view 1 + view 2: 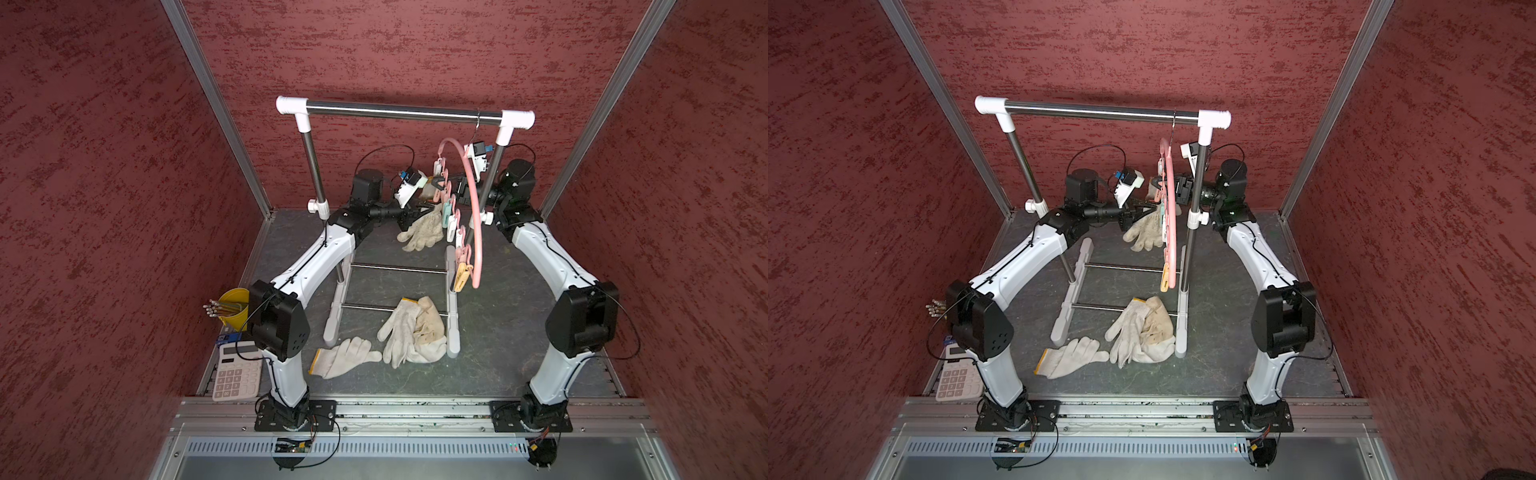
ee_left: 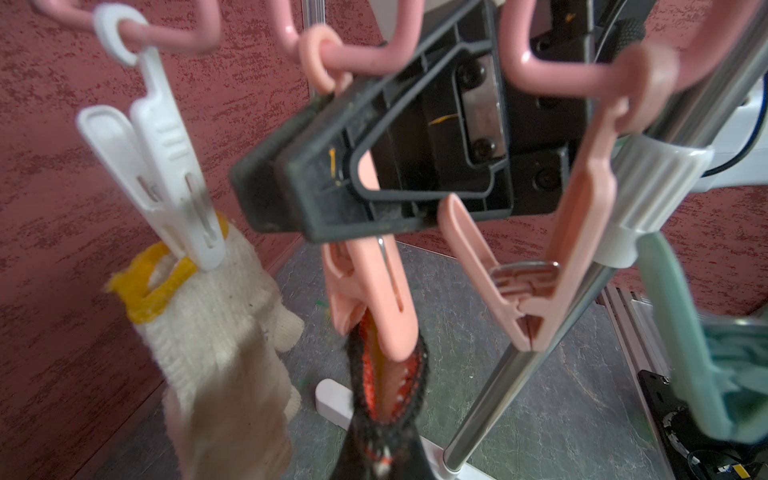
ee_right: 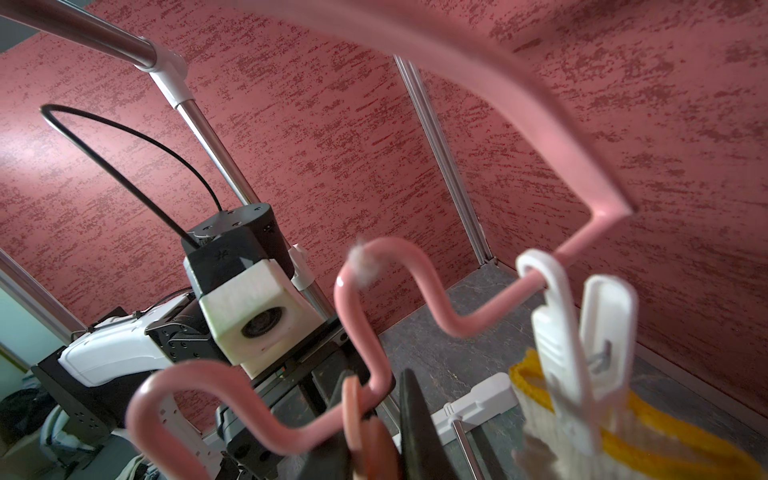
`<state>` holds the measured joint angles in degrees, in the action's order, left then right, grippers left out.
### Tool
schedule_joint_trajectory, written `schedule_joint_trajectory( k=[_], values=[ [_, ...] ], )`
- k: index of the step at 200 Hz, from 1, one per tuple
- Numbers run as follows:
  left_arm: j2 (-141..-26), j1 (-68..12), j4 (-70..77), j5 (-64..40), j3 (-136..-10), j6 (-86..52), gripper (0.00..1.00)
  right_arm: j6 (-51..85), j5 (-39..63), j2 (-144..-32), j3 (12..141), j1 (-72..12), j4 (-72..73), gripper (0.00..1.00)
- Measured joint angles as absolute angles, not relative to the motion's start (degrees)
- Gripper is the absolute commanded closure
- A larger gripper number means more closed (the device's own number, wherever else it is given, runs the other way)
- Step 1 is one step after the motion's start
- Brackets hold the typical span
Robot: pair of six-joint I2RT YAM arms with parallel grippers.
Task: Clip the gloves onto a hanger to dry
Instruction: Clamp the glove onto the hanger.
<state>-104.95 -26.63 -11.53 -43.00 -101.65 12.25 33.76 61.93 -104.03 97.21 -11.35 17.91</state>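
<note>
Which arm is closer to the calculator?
Left. The left arm rises from its base right beside the calculator. The right arm stands on the opposite side of the table, well away from it.

Back right is crowded: rack post (image 1: 491, 183), hanger (image 1: 474, 216) and clips (image 1: 450, 219) stand close together. Rack feet (image 1: 335, 320) and gloves (image 1: 411, 328) clutter the bench (image 1: 507, 332) middle. Open room lies front right and under the rail (image 1: 403, 111), left of the hanger
</note>
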Motion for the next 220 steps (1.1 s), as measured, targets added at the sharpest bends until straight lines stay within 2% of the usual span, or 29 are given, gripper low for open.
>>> schedule_joint_trajectory(
  k=[220],
  values=[
    [-105.93, -26.7, -9.78, -43.46, -101.62, 10.92, 1.0, 35.62, 62.81, -104.03, 97.21, -11.35, 19.94, 1.0]
  ],
)
